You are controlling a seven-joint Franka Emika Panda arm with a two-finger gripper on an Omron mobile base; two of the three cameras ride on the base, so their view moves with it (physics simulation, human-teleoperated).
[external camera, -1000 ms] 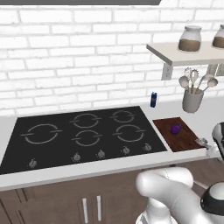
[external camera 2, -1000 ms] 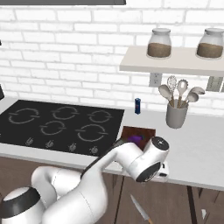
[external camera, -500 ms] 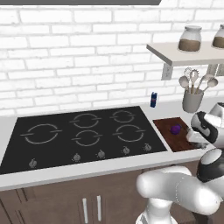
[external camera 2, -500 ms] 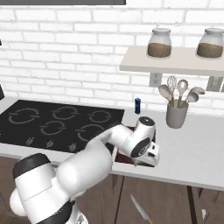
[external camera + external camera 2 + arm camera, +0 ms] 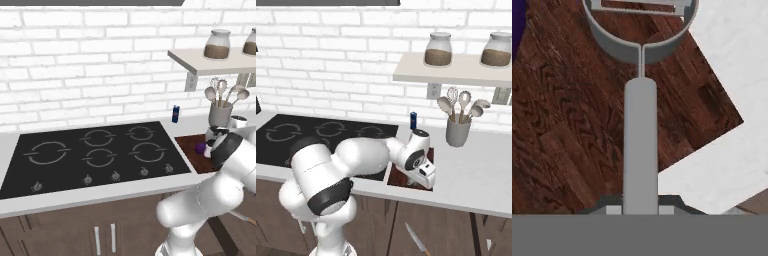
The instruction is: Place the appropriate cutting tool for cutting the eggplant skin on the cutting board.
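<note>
While the claw (image 5: 640, 207) grips the grey handle of a peeler (image 5: 640, 125), the tool's round head sits over the cutting board (image 5: 567, 135), close to its corner beside the white counter (image 5: 732, 60). On the board the eggplant (image 5: 200, 148) lies just beside the wrist, with a utensil holder (image 5: 458, 131) behind it.
</note>
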